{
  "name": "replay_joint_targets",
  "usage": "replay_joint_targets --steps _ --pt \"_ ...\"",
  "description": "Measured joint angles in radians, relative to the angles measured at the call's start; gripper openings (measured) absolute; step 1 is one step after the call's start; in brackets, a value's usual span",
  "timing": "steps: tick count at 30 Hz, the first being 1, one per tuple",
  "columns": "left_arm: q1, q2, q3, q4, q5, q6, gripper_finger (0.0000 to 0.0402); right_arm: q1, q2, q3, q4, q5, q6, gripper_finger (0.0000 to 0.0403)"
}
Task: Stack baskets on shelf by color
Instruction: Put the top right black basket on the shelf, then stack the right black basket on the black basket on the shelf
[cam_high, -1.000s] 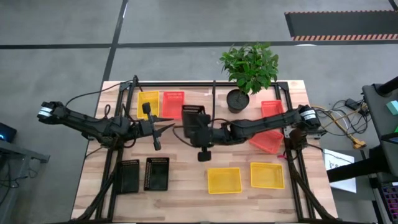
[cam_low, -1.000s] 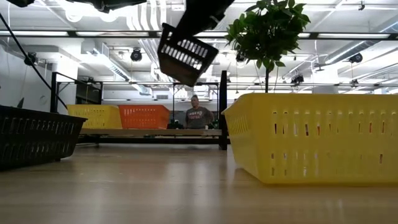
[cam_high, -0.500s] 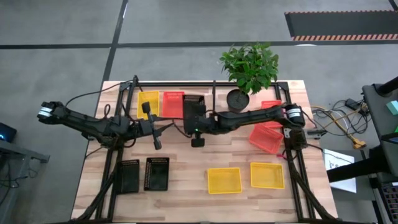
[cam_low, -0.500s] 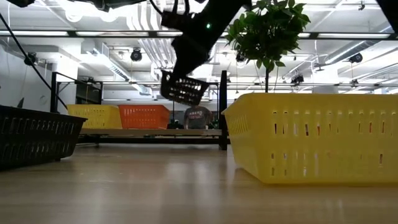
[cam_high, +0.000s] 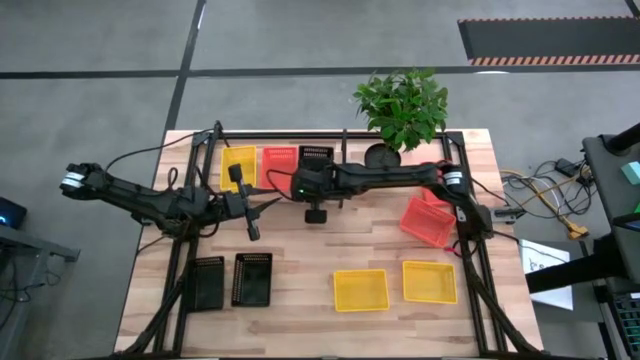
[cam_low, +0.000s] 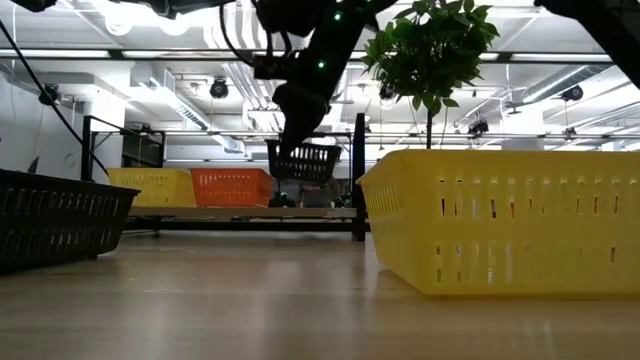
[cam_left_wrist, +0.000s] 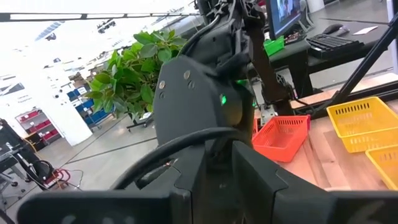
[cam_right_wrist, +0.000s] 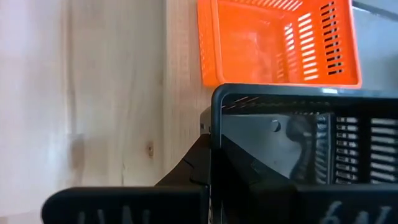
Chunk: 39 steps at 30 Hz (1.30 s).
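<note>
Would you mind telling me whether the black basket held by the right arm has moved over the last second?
Yes. The black basket in the right pincer has travelled toward the shelf, ending beside the red basket and lower, near the board.

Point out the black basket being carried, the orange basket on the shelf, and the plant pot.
carried black basket (cam_low: 303, 161), low view, slotted side wall
orange basket on shelf (cam_high: 279, 167), high view, floor
plant pot (cam_high: 381, 156), high view, rim

Right claw (cam_high: 313, 172) carried black basket (cam_high: 316, 156) to shelf (cam_high: 330, 137).
</note>
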Motion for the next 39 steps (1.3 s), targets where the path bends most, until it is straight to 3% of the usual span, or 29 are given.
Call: replay_joint_targets --steps 27,39 --pt "0.000 0.000 0.000 0.005 -0.002 0.000 0.0063 -0.047 0.048 -0.033 -0.001 -0.053 -0.019 0.0011" --pt "0.000 0.000 0.000 0.005 -0.002 0.000 0.0063 -0.049 0.045 -0.025 -0.003 -0.049 0.000 0.0115"
